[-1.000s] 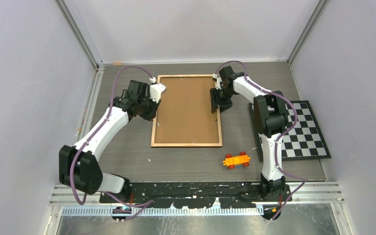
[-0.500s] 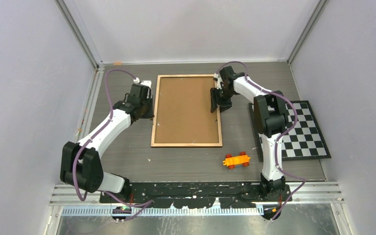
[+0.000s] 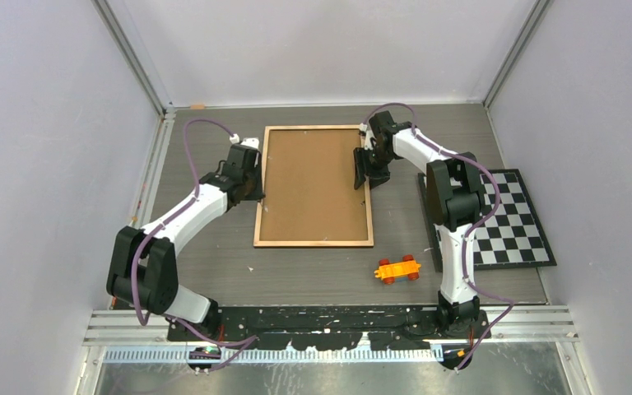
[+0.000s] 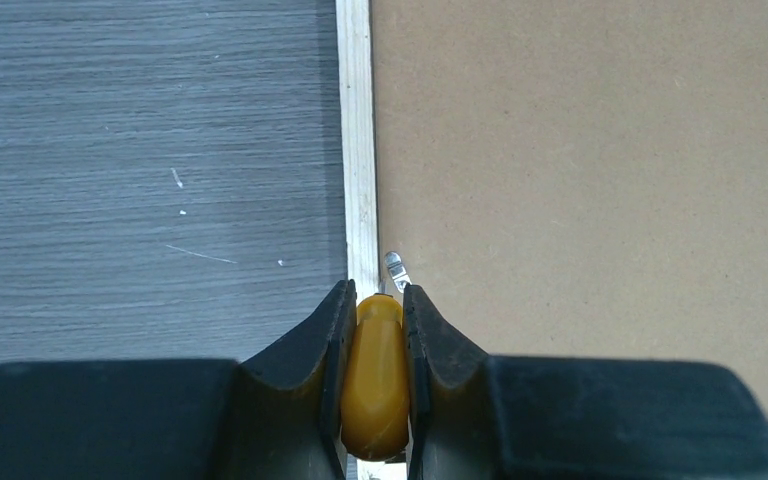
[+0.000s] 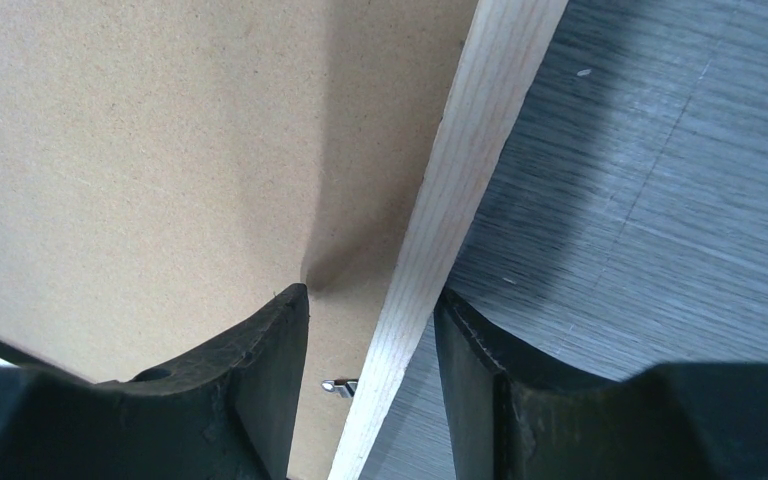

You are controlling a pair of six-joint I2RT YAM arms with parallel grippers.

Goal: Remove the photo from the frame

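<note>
The frame (image 3: 313, 185) lies face down in the middle of the table, its brown board and light wooden rim up. The photo is hidden under it. My left gripper (image 3: 253, 189) is at the frame's left rim. In the left wrist view it (image 4: 375, 300) is shut on a yellow rounded tool (image 4: 375, 380), whose tip is at a small metal tab (image 4: 395, 270) by the rim (image 4: 358, 150). My right gripper (image 3: 364, 177) is at the frame's right rim. In the right wrist view it (image 5: 372, 310) is open, its fingers straddling the rim (image 5: 480, 120), with another tab (image 5: 340, 385) between them.
An orange toy car (image 3: 397, 269) lies in front of the frame's near right corner. A black-and-white checkerboard mat (image 3: 510, 218) lies at the right, partly under the right arm. Walls close in on the left, back and right.
My left arm has turned its wrist and brought the gripper down onto the frame's left rim. The right arm and the frame have not moved.
</note>
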